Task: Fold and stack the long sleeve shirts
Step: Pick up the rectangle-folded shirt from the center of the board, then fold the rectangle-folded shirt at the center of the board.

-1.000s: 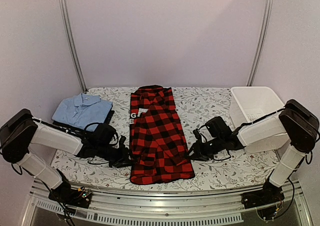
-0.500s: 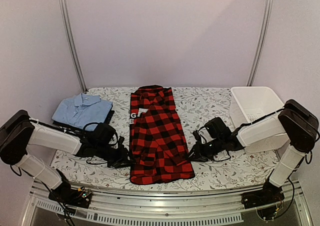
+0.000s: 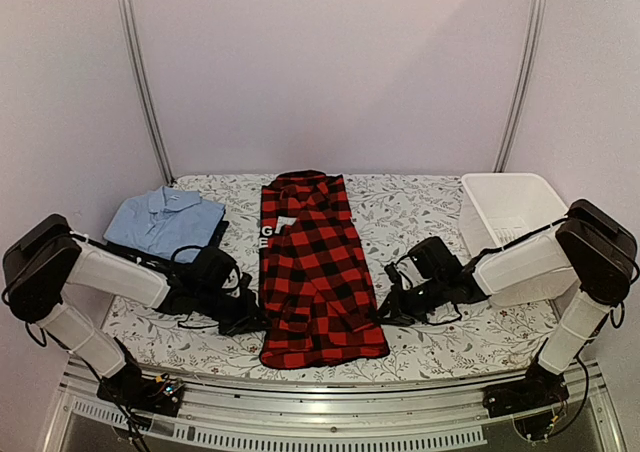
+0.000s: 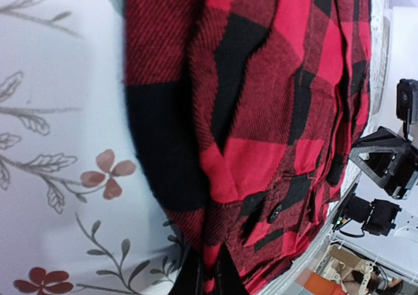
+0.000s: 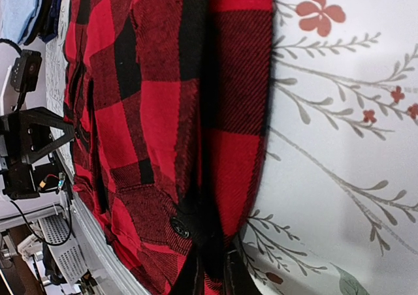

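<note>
On the counter (image 3: pixel 420 207): red-and-black checked flannel shirt (image 3: pixel 315 272) pinched at both long edges

Toward the counter's far-left corner: light blue collared shirt (image 3: pixel 160 220), folded, collar toward the far edge, lying on top of a dark navy garment (image 3: pixel 217 234) peeking out along its right side.

Just right of that pile and nearer the near edge: left end effector (image 3: pixel 248 322), low over the flowered cloth, reaching rightward, fingers drawn together and clamped on the left long edge of the red-and-black checked flannel shirt, close to its near hem. From the left wrist view, same end effector (image 4: pixel 209 277): two dark fingertips close together, a fold of red check nipped between them, a small dark button (image 4: pixel 274 211) just beyond on the fabric.

Across the counter's middle: the flannel folded into a long narrow strip, lying flat, running from the far edge toward the near edge, collar at the far end, black patch (image 3: pixel 275 232) with white lettering at its left edge in the far half.

At the strip's right long edge, roughly opposite the left grip: right end effector (image 3: pixel 385 312), reaching leftward, likewise closed on the flannel. From the right wrist view (image 5: pixel 210 272): fingertips nearly together, a dark-and-red fold caught between them, another button (image 5: pixel 179 224) just beside.

At the far-right corner: white plastic basket (image 3: pixel 510 207), upright, apart from the flannel, beyond the right arm.
</note>
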